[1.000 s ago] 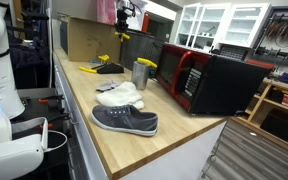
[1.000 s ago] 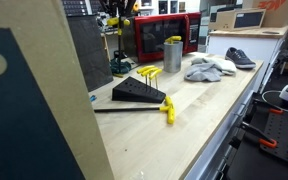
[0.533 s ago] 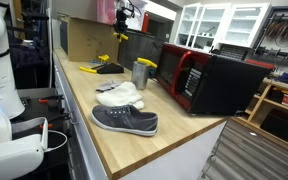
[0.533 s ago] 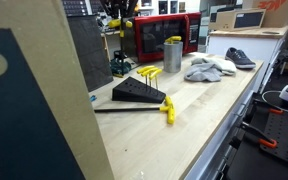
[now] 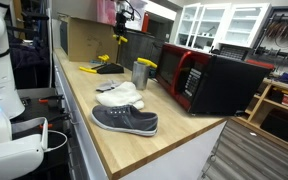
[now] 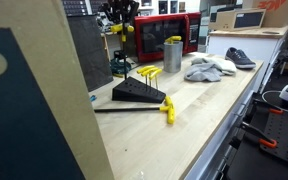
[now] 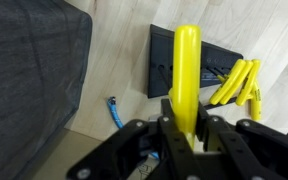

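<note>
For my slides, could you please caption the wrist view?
The hand, shut on a yellow-handled tool, hangs above a black tool rack on the wooden counter.

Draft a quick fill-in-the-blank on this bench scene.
The gripper is shut on a ____ tool. Below it, more such tools sit in a ____ stand on the counter. The microwave has a ____ front.
Missing: yellow; black; red.

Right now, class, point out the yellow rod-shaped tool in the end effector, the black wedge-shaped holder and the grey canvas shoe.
yellow rod-shaped tool (image 7: 187, 70), wrist view, mid-shaft.
black wedge-shaped holder (image 6: 136, 92), an exterior view, sloped face.
grey canvas shoe (image 5: 124, 121), an exterior view, side.
</note>
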`<state>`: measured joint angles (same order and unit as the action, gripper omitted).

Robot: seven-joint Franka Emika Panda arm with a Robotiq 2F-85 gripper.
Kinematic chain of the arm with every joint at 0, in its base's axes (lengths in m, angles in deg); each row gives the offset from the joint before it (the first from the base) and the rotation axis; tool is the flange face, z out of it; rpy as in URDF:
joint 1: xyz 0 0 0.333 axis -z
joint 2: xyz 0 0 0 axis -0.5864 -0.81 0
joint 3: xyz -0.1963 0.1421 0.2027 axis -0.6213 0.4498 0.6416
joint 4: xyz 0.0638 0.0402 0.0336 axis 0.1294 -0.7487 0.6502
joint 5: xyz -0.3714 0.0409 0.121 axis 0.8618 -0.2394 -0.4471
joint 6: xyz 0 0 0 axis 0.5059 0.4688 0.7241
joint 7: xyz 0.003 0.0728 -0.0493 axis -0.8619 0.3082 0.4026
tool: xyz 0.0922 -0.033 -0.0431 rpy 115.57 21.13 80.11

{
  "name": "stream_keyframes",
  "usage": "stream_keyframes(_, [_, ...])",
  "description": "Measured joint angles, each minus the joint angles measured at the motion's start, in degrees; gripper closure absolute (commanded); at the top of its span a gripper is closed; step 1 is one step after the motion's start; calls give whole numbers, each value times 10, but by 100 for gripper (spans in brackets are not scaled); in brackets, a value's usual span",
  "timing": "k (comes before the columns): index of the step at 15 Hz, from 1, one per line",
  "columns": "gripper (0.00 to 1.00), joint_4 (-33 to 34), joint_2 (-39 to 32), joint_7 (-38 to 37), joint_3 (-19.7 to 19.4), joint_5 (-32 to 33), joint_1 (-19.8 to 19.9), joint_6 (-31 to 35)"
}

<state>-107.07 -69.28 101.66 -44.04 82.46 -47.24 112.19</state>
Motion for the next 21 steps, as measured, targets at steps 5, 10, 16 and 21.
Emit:
stream_keyframes(5, [94,0,-9,0,0,0,0,0])
stream_keyframes(10, [94,0,-12,0,0,0,0,0])
stream_keyframes(16, [94,0,-15,0,0,0,-5,1])
stream_keyframes(21, [94,0,-15,0,0,4,-6,1])
